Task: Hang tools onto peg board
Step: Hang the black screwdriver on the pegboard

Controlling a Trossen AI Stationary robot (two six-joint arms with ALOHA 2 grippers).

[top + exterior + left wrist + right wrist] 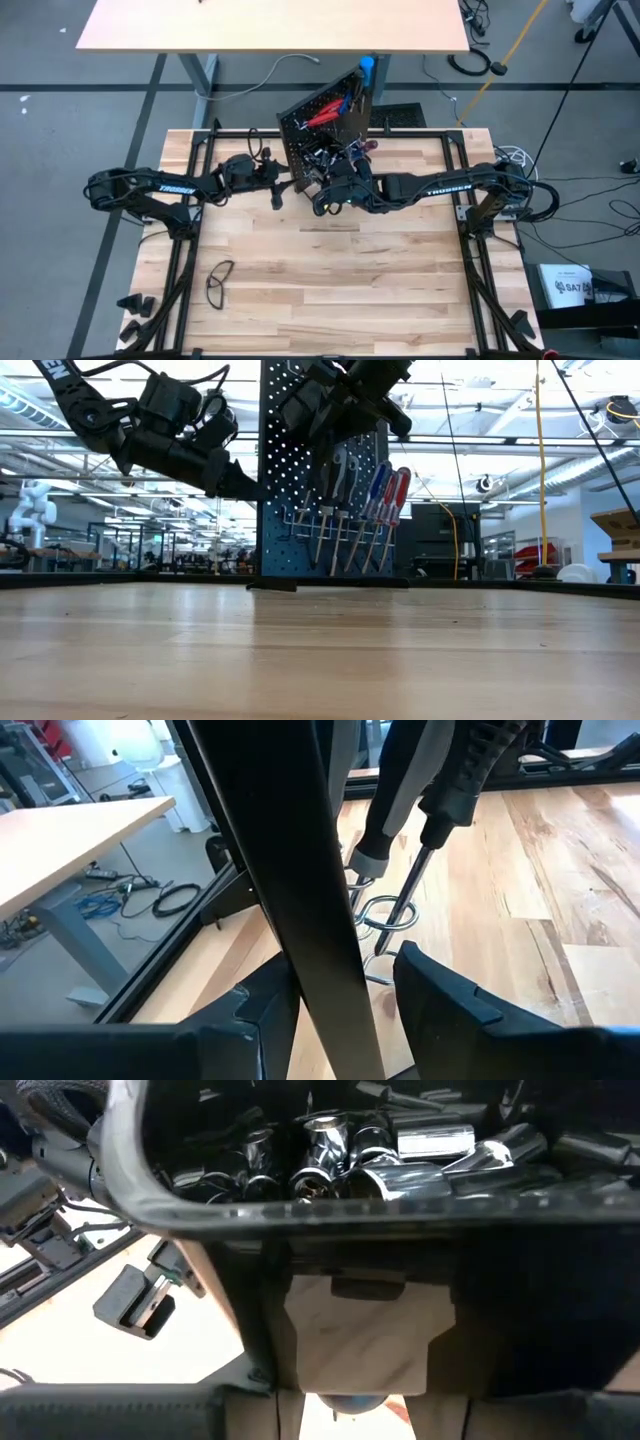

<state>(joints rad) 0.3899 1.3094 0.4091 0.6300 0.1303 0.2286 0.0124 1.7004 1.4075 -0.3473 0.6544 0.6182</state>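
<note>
The peg board [300, 480], a dark perforated panel, stands upright at the table's far middle. Red- and blue-handled screwdrivers [385, 495] hang from its hooks, and red pliers [322, 117] hang there too. A black-handled screwdriver [400, 800] sticks through a metal ring hook [385, 915]. My left gripper [335, 1010] is open, with its fingers on either side of the board's left edge [300, 870]. My right gripper [350, 1415] is at the front of the board's black bin [300, 1215], which holds several silvery metal pieces [350, 1150]. It is partly open. My left gripper: a gap shows between one finger [440, 1000] and the board's edge. Whether the other finger [265, 1010] touches the board I cannot tell. My right gripper has its two fingers at the bin's front, below the rim. No small piece shows in its grip.
Safety glasses [220, 280] lie on the near left of the wooden table [400, 300]. Small black parts [135, 305] sit off its near left corner. A second tan table [270, 25] stands beyond the far edge. Cables trail on the floor to the right.
</note>
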